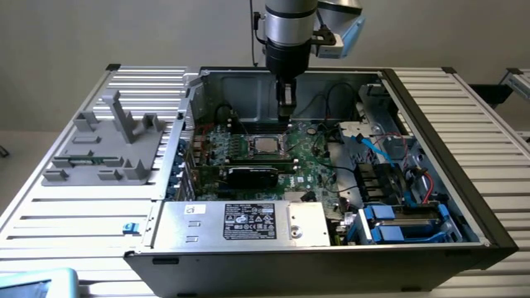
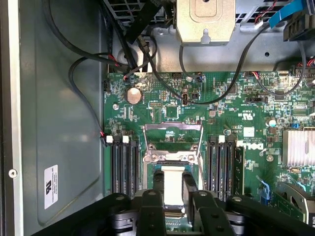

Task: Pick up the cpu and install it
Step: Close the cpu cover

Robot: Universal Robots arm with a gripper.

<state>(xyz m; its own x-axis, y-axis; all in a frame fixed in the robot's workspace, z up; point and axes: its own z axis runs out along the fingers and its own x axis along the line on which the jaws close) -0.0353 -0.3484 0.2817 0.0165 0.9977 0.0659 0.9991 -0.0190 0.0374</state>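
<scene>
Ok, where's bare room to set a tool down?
Free: silver slatted table at the exterior view's right of the open black computer case, and its slats in front of the grey plastic fixture. Crowded: inside the case, over the green motherboard.

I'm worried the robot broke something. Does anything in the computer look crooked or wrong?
Nothing stands out. The chip lies flat and square in its socket, whose metal flap stands open, with the pincer over it.
</scene>
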